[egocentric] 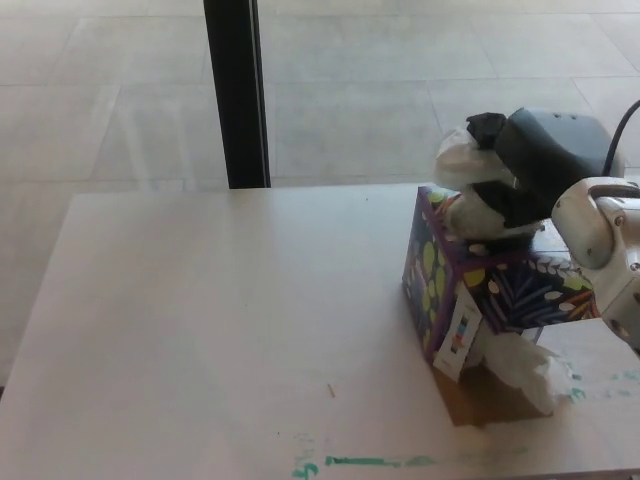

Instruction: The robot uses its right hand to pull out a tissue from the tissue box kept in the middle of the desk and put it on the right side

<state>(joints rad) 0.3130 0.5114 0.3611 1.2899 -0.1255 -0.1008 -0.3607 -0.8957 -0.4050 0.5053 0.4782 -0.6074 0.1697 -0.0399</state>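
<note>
A colourful purple tissue box (470,290) stands on the right part of the light desk (220,330), its front open, with a flap sticking out. My black right hand (530,165) is above the box top, shut on a white tissue (462,160) that sticks up out of the opening. Another crumpled white tissue (525,368) lies on the desk in front of the box, partly under its sticking-out flap. My left hand does not show.
A black vertical post (235,90) stands behind the desk's far edge, with tiled floor beyond. Green marks (370,462) run along the desk's near edge. A brownish patch (480,405) lies beside the lying tissue.
</note>
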